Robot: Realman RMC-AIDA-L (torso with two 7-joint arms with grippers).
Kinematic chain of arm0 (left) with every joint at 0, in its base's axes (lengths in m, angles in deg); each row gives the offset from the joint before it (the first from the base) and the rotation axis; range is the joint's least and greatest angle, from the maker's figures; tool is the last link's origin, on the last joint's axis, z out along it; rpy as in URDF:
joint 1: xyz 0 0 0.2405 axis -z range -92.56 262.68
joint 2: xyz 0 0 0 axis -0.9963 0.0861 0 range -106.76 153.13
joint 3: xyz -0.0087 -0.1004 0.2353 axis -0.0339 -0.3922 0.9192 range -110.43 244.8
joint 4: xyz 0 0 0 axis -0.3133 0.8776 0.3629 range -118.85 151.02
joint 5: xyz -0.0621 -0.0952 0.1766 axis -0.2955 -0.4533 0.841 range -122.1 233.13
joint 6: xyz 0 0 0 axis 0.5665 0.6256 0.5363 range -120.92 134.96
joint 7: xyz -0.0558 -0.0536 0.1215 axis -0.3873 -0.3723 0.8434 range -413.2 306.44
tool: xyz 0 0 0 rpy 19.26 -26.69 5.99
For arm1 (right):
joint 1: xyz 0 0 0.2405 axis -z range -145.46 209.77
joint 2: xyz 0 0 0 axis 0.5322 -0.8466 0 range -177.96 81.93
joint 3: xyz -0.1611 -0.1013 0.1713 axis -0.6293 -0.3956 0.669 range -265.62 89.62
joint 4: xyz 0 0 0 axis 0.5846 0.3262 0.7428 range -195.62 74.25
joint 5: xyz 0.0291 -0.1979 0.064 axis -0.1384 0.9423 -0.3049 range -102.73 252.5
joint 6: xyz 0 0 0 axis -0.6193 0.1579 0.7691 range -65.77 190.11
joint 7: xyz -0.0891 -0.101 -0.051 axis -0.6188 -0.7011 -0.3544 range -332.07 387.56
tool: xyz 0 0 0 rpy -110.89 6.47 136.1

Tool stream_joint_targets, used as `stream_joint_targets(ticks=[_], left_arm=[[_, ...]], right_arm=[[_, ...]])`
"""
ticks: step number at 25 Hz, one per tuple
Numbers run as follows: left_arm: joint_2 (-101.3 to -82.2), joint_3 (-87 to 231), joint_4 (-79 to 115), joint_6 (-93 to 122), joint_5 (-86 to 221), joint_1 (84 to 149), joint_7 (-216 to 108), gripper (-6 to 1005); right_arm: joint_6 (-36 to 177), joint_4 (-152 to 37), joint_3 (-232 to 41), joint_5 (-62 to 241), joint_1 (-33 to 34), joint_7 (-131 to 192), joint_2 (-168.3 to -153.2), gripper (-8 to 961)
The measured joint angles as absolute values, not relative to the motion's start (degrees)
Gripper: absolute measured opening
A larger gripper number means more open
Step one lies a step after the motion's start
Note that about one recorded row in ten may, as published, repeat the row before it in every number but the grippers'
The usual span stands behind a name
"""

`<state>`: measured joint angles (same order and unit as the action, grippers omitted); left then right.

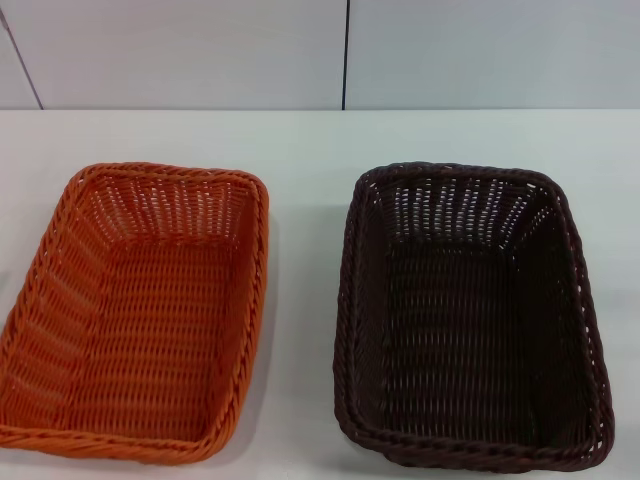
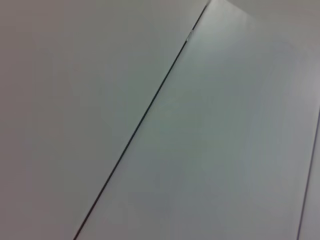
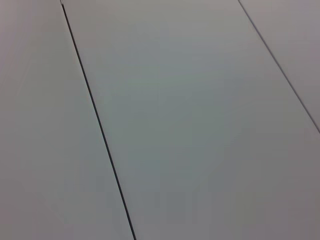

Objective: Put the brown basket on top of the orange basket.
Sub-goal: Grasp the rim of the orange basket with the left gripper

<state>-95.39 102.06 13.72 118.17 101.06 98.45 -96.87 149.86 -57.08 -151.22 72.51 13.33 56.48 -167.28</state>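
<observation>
In the head view two same-sized woven baskets sit side by side on a white table. The orange basket lies on the left, the brown basket on the right, with a strip of bare table between them. Both stand upright with nothing inside. Neither gripper shows in the head view. The left wrist view and the right wrist view show only pale wall panels with dark seams, and no fingers.
The white table runs back to a pale panelled wall with a dark vertical seam. Both baskets reach close to the table's near edge.
</observation>
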Motion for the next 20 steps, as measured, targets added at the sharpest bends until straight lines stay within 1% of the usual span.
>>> stream_joint_targets(ticks=[15, 20], left_arm=[[-95.64, 100.8, 12.6, 118.3, 100.7, 99.6, -95.8, 824], [-95.46, 100.2, 12.4, 117.8, 101.1, 99.9, -98.0, 823]], right_arm=[[149.9, -57.1, -151.1, 72.5, 13.3, 56.5, -167.36, 568], [149.9, -57.2, -151.3, 72.5, 13.2, 56.5, -167.40, 569]])
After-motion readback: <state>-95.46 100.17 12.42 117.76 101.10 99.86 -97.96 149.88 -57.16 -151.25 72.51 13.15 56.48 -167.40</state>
